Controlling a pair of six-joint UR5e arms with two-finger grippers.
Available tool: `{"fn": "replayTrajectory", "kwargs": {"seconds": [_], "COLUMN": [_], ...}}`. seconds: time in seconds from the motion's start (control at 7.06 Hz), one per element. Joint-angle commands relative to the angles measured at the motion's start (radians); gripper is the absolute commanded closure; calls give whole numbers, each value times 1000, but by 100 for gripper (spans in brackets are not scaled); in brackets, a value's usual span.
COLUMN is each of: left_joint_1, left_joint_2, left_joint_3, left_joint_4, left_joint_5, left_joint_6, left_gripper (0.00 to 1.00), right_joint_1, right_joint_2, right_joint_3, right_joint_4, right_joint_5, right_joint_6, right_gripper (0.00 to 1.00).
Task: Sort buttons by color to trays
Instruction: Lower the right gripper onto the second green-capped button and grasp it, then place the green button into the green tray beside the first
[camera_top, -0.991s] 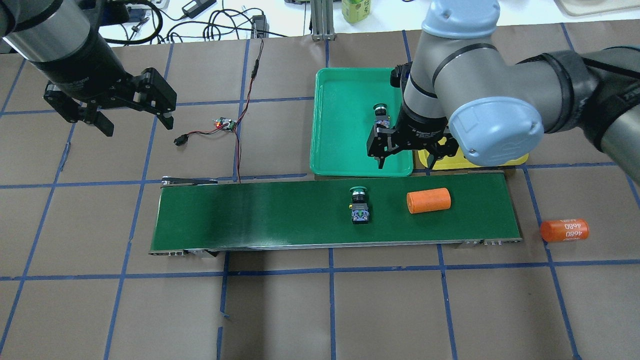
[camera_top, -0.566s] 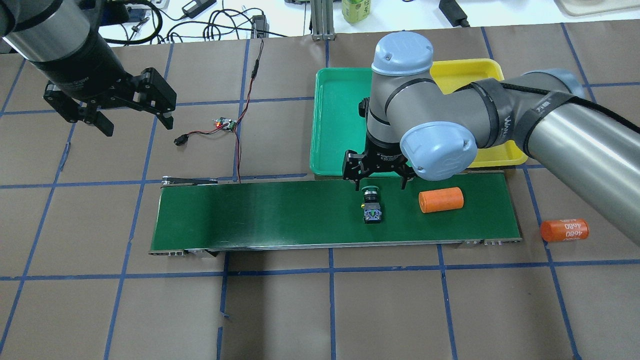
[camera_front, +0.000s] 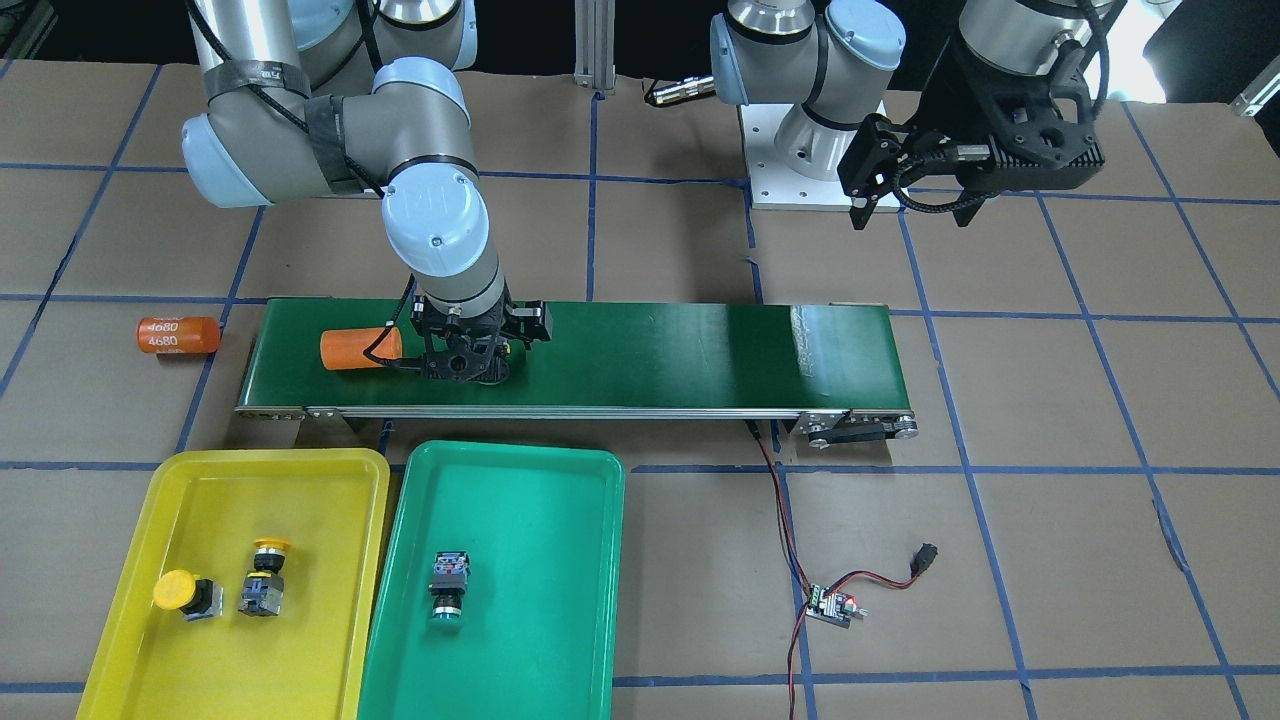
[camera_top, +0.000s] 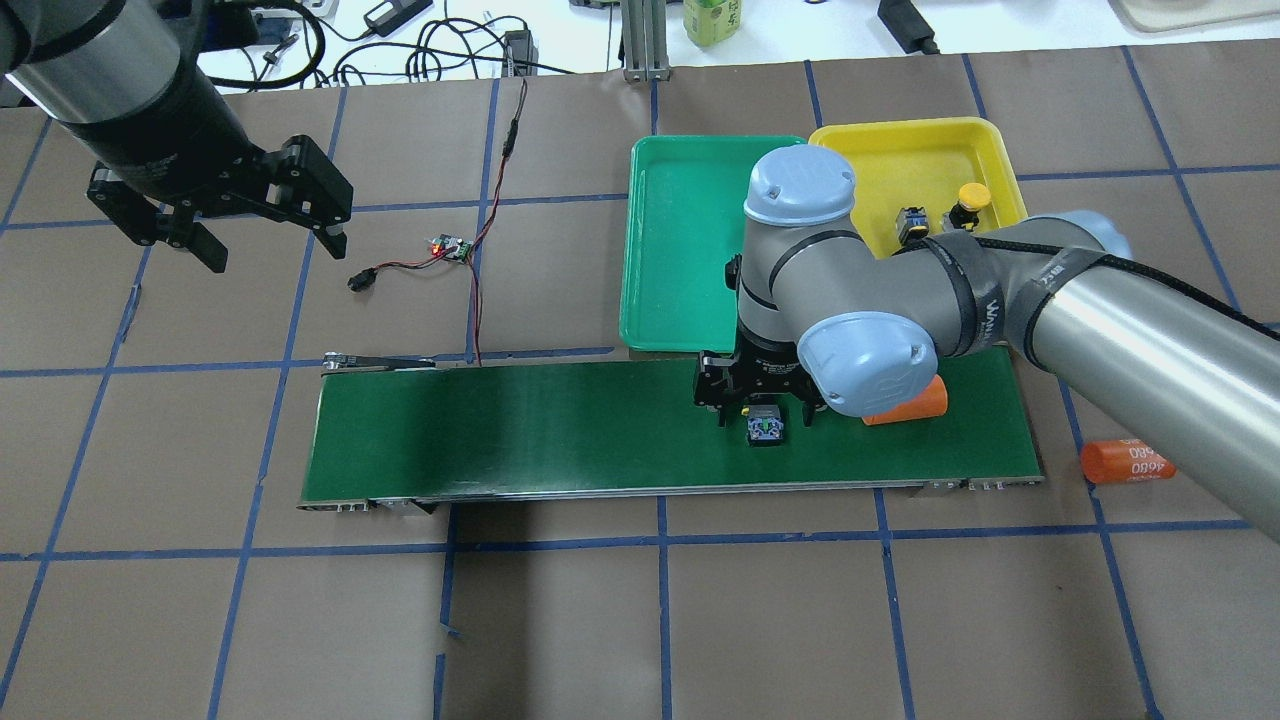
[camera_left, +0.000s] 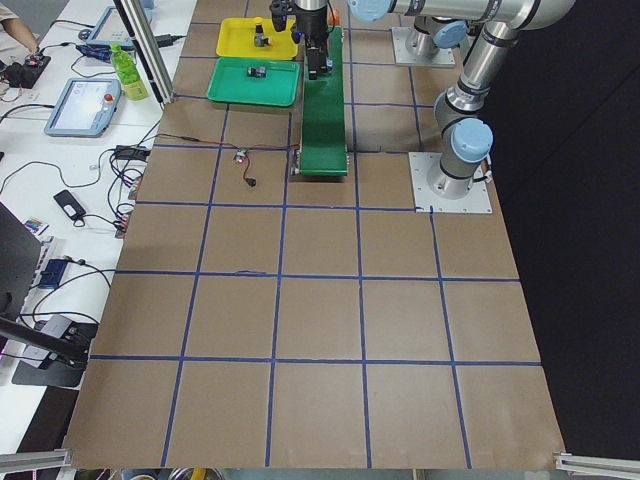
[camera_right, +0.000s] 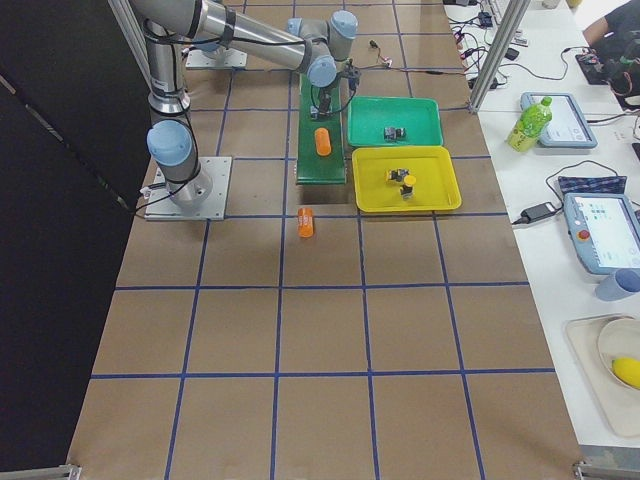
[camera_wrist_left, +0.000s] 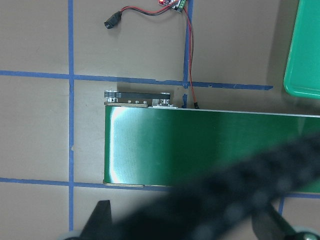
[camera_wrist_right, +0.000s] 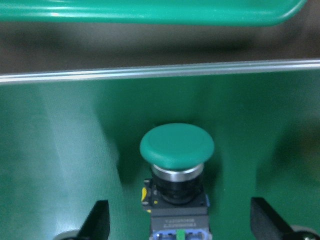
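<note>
1. The right gripper (camera_wrist_right: 182, 222) hangs spread over the green button (camera_wrist_right: 176, 146), one finger on each side and nothing pinched. The button lies on its side on the belt (camera_top: 550, 420), near an orange cylinder (camera_top: 905, 405).
2. Lower until the fingers flank the black neck or block body. The domed cap would likely slip.
3. Close centred on the button so it does not twist.
4. Lift straight up, clear of the cylinder, then carry it to the green tray (camera_top: 680, 250).
5. The left gripper (camera_top: 277, 250) hovers spread, well apart. Leave it there.

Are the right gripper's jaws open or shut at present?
Open: in the wrist view its fingers stand wide apart, flanking the button.
</note>
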Motion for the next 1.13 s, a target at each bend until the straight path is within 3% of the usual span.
{"fn": "replayTrajectory", "kwargs": {"seconds": [0.0, 0.28, 0.71, 0.99], "left_joint_1": [1, 1, 1, 1], "left_joint_2": [0, 0, 0, 0], "left_joint_3": [1, 3, 1, 1], "left_joint_4": [0, 0, 0, 0], "left_joint_5": [0, 0, 0, 0], "left_joint_6": [0, 0, 0, 0], "left_gripper": [0, 0, 0, 0], "right_joint_1": [-4, -5, -8, -27], "right_joint_2": [-3, -23, -26, 122], "right_joint_3": [-3, -13, -143, -257], "right_joint_4": [2, -12, -23, -208], "right_joint_5": [-3, -3, -52, -96], "right_joint_6": [1, 0, -14, -15], "right_gripper": [100, 100, 100, 100]}}
